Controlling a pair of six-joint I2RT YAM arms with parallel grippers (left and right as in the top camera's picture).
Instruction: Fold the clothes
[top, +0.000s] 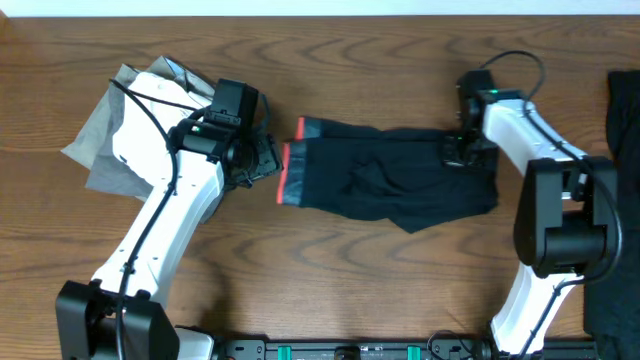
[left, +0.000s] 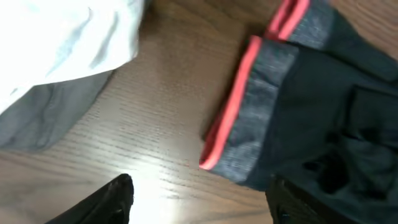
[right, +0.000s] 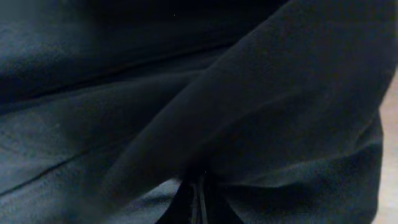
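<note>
The clothes in play are black leggings (top: 400, 175), lying folded across the middle of the table, with the grey waistband and its coral-red edge (top: 293, 172) at their left end. My left gripper (top: 262, 160) hovers just left of the waistband (left: 249, 112). Its jaws are open over bare wood, and nothing sits between its fingertips (left: 123, 186). My right gripper (top: 458, 150) is down on the right part of the leggings. In the right wrist view its jaws (right: 198, 193) are pressed together, with black fabric (right: 261, 93) bunched around them.
A pile of white (top: 150, 100) and grey (top: 105, 140) garments lies at the back left, under the left arm; it also shows as white cloth (left: 62, 37) over grey cloth (left: 50, 118). Another black garment (top: 622, 110) lies along the table's right edge.
</note>
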